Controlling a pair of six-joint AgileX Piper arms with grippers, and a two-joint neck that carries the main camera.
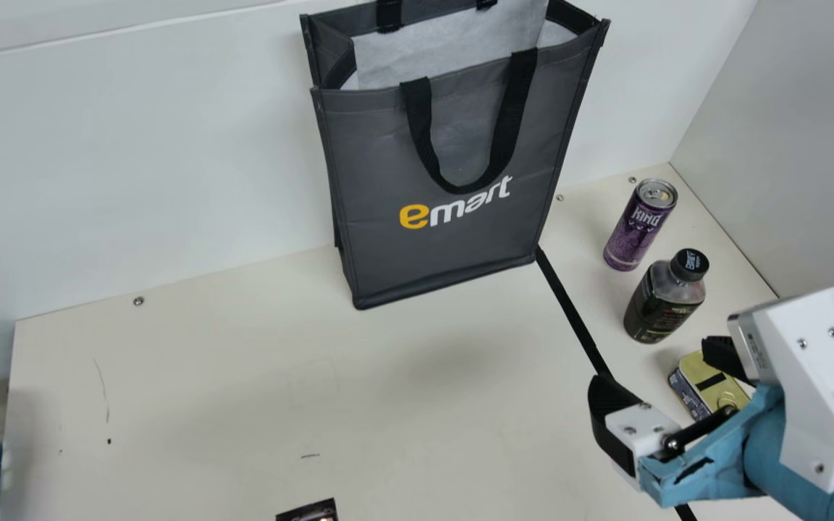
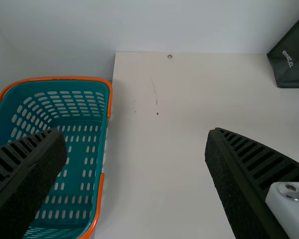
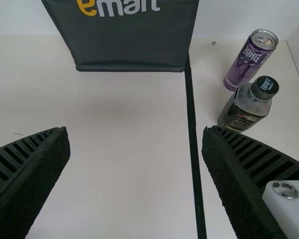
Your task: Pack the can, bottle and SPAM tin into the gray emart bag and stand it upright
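Main view, bottle (image 1: 660, 304) upright, cap (image 1: 690, 264) up

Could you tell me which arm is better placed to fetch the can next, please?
Probably the right: the right gripper is open and nearer the can, while the left gripper is by the teal basket.

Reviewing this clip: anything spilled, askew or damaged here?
Nothing looks spilled or toppled: the bag, can and bottle stand upright. Minor oddity: a thin, scratch-like line and a dark speck mark the table's left part.
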